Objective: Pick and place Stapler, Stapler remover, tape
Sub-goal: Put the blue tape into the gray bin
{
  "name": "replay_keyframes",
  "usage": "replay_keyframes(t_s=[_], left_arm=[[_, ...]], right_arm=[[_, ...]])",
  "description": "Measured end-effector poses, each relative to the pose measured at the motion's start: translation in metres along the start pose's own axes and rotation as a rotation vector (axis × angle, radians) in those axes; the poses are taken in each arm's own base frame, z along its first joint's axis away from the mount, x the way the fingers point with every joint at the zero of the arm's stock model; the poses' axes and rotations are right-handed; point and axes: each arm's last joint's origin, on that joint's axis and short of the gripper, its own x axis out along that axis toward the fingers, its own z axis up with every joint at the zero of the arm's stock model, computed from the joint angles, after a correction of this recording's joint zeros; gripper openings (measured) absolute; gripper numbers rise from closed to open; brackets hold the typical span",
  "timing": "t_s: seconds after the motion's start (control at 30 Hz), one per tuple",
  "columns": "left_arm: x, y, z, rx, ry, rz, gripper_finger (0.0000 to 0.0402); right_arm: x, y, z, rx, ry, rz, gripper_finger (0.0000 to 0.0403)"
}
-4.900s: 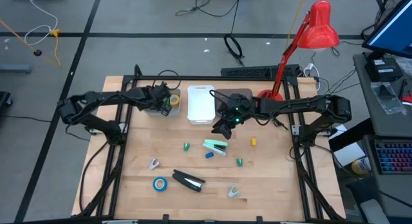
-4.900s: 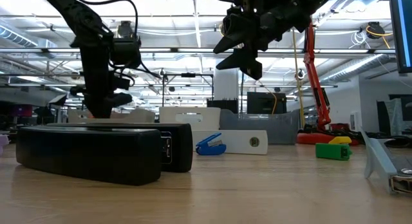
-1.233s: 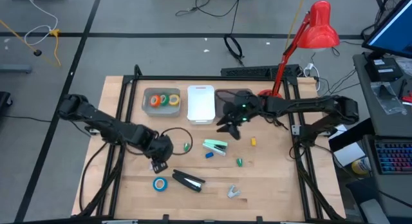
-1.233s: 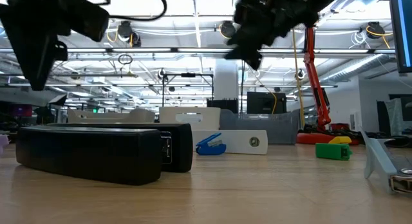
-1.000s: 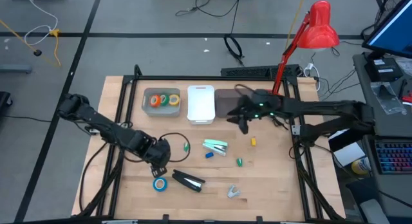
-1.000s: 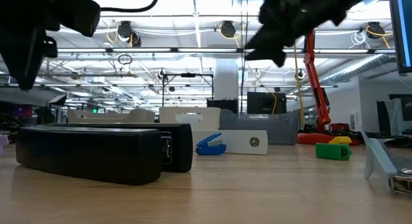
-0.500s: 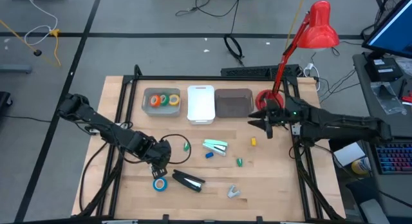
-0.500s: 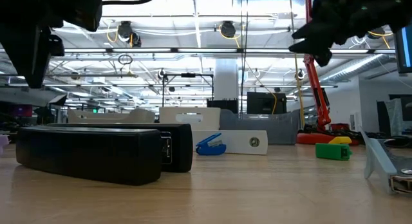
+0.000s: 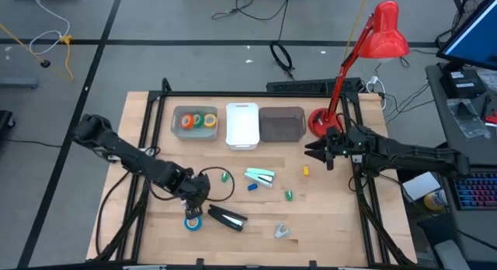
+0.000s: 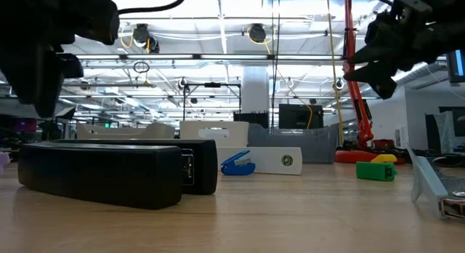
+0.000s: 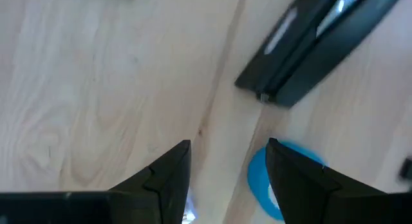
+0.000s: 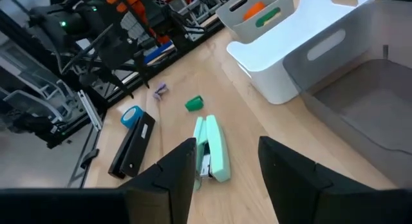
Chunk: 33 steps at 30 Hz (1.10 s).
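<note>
My left gripper (image 9: pixel 196 209) hangs open, pointing down, just above the blue tape roll (image 9: pixel 192 221) that lies flat on the table. In the left wrist view the roll (image 11: pixel 265 184) shows beside one finger, untouched. The black stapler (image 9: pixel 227 218) lies next to it, and the mint stapler (image 9: pixel 260 176) lies mid-table. A grey stapler remover (image 9: pixel 281 232) rests near the front edge. Orange, green and yellow tape rolls sit in the grey bin (image 9: pixel 175 115). My right gripper (image 9: pixel 315 152) stands open and holds nothing, near the table's right edge.
A white bin (image 9: pixel 242 126) and a dark grey bin (image 9: pixel 281 124) stand beside the tape bin at the back. Small green, blue and yellow bits (image 9: pixel 288 195) lie around the mint stapler. A red desk lamp (image 9: pixel 319 121) stands at the back right.
My right gripper has drawn back from beside the dark grey bin toward the table's right edge, still open. My left gripper has rolled at the wrist and come toward the near edge, over the blue tape roll.
</note>
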Motion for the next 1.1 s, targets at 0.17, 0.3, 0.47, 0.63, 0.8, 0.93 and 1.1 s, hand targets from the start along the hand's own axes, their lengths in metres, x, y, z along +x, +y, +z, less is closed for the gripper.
replay_keyframes(t_s=[0.17, 0.3, 0.47, 0.63, 0.8, 0.93, 1.1], left_arm=[[0.021, -0.010, -0.009, 0.184, 0.102, 0.008, 0.0200], [0.032, -0.017, -0.017, 0.261, 0.150, 0.019, 0.0200], [0.033, -0.022, -0.021, 0.290, 0.150, 0.014, 0.0200], [0.034, -0.027, -0.022, 0.365, 0.104, 0.004, 0.0200], [0.042, -0.029, -0.022, 0.410, 0.110, 0.024, 0.0200], [0.053, -0.029, -0.024, 0.415, 0.150, 0.038, 0.0200], [0.062, -0.030, -0.025, 0.419, 0.196, 0.030, 0.0200]], right_arm=[[0.000, -0.001, -0.001, -0.001, 0.001, -0.001, 0.0160], [0.000, -0.001, -0.001, -0.009, 0.001, -0.001, 0.0162], [0.000, -0.001, -0.001, -0.011, 0.001, -0.001, 0.0160], [0.000, -0.001, -0.001, -0.014, 0.000, -0.003, 0.0162], [0.000, -0.001, -0.001, -0.013, 0.000, -0.003, 0.0160], [0.000, -0.001, -0.001, -0.014, 0.000, -0.003, 0.0161], [0.000, -0.001, -0.001, -0.013, 0.000, -0.004, 0.0161]])
